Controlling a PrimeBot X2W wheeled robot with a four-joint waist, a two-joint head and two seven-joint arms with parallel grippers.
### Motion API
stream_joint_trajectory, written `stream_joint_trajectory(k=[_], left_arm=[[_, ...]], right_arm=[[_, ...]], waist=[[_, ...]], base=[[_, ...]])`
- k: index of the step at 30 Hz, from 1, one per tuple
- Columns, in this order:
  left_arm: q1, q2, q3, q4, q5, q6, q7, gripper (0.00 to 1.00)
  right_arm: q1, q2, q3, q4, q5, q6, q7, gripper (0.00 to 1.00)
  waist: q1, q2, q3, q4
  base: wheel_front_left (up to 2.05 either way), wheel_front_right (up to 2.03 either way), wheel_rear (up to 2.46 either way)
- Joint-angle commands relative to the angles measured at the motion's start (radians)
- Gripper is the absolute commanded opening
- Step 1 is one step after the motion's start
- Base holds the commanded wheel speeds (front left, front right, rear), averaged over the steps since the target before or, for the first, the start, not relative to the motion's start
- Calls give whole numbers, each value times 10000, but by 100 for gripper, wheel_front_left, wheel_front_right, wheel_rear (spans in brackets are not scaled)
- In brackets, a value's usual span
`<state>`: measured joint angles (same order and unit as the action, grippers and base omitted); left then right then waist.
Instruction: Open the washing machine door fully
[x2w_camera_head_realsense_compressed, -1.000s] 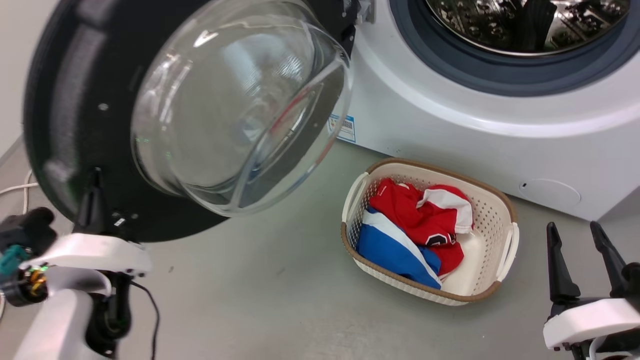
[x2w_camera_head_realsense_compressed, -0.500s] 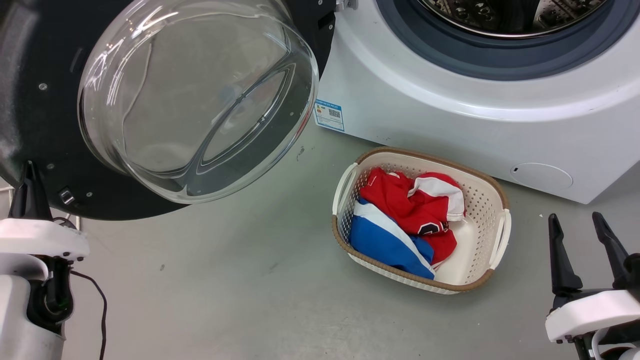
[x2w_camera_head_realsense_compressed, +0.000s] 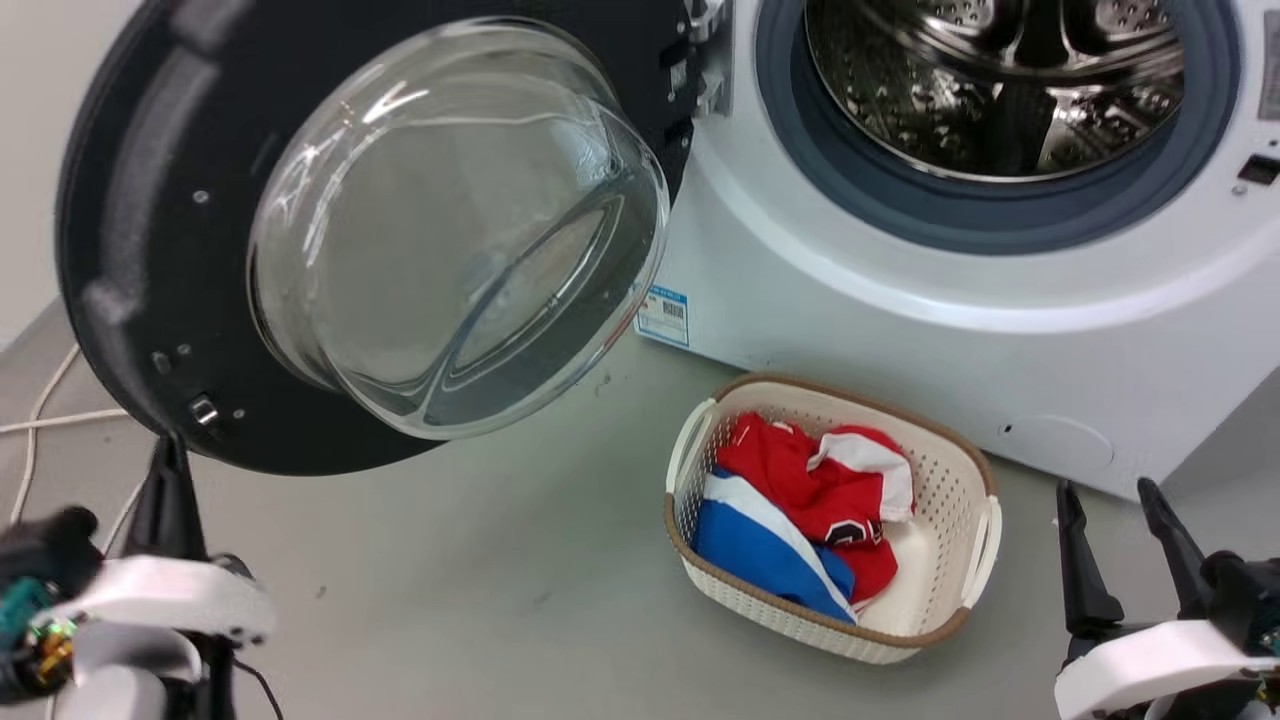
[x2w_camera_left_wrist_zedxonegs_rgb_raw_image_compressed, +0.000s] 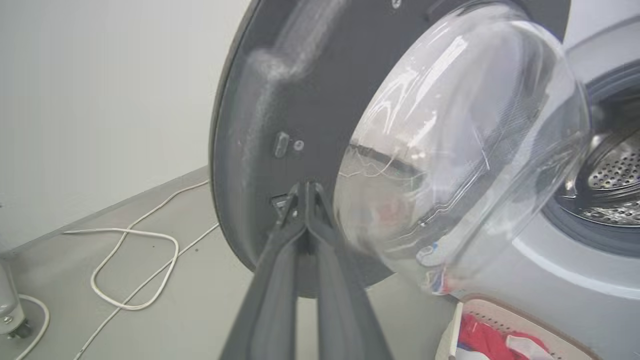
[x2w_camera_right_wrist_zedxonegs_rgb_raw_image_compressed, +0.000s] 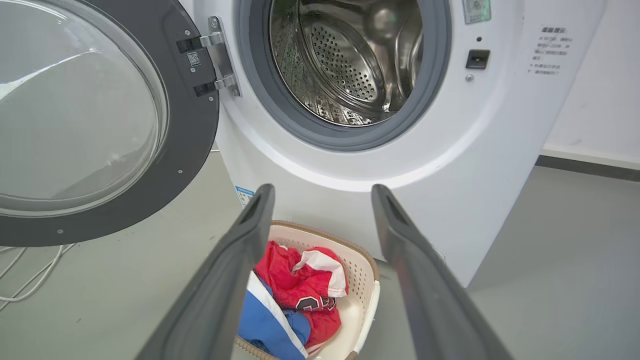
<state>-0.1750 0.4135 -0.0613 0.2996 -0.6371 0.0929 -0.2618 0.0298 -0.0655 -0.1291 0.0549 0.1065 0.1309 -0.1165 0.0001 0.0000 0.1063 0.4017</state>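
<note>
Plainly, the washing machine (x2w_camera_head_realsense_compressed: 900, 330) takes up the upper right of the head view, its steel drum (x2w_camera_head_realsense_compressed: 1000, 90) uncovered. The washing machine door (x2w_camera_head_realsense_compressed: 120, 260) hangs from the hinge (x2w_camera_right_wrist_zedxonegs_rgb_raw_image_compressed: 220, 55) on the machine's left side. It stands swung out, away from the opening, with its inner face and bulging glass bowl (x2w_camera_head_realsense_compressed: 450, 230) turned toward the robot. A round disc has no long axis, so what counts is the upright hinge line at its right edge in the head view, which puts the free edge on the left. I judge the door wide open but perhaps short of its stop, so any swing left would run leftward and back, away from the robot.

A laundry basket (x2w_camera_head_realsense_compressed: 985, 520) sits on the floor below the machine. The left end effector (x2w_camera_left_wrist_zedxonegs_rgb_raw_image_compressed: 306, 189) is the nearer of the 2. Its fingers are pinched together on nothing, tips aimed at the door's lower inner rim, though I cannot tell whether they touch it. The right end effector (x2w_camera_head_realsense_compressed: 1105, 490), spread and empty, waits well apart on the basket's far side. The left tips lie just beside the small latch (x2w_camera_head_realsense_compressed: 203, 408).
</note>
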Motion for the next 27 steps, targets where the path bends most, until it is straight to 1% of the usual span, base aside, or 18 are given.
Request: stream_joint_trajectory(k=[1, 3, 8, 14, 18, 22, 23, 24, 25, 27], left_arm=[[470, -197, -66, -458, 210, 157, -33, 0], [841, -386, -201, -868, 349, 280, -32, 0], [1400, -655, -595, -1468, 584, 509, 71, 0], [1817, -1046, -1285, -2074, 882, 691, 208, 0], [1669, -1191, -1862, -2117, 1199, 559, 288, 0], [1415, -1309, -2222, -2026, 1339, 368, 269, 0], [1372, -1332, -2328, -1992, 1396, 324, 265, 26], [1320, -1351, -2399, -1955, 1443, 310, 254, 84], [1257, -1399, -2461, -1924, 1457, 266, 243, 100], [1165, -1452, -2595, -1781, 1498, 204, 253, 100]], right_arm=[[138, 67, 4, 68, 44, -2, -78, 100], [167, 100, 7, 114, 38, -2, -103, 100], [296, 133, 48, 241, 31, -2, -165, 100], [344, 154, 64, 285, 38, -2, -204, 100], [392, 160, 127, 317, 132, -2, -190, 100], [401, 156, 219, 321, 175, -2, -138, 100], [401, 157, 220, 325, 217, -2, -129, 100], [390, 155, 253, 325, 194, -2, -125, 100], [393, 156, 258, 320, 197, -2, -134, 100], [420, 156, 241, 343, 252, -2, -137, 100]], waist=[[-1, 0, -301, 62], [-1, 0, -438, 70], [-1, 0, -754, -31], [-1, 0, -1032, -495], [-1, 0, -1141, -956], [-1, 0, -1176, -1570], [-1, 0, -1179, -1739], [-1, 0, -1183, -1931], [-1, 0, -1186, -2103], [-1, 0, -1206, -2461]], base=[[0, 0, 0], [0, 0, 0], [0, 0, 0], [0, 0, 0], [0, 0, 0], [0, 0, 0], [0, 0, 0], [0, 0, 0], [0, 0, 0], [0, 0, 0]])
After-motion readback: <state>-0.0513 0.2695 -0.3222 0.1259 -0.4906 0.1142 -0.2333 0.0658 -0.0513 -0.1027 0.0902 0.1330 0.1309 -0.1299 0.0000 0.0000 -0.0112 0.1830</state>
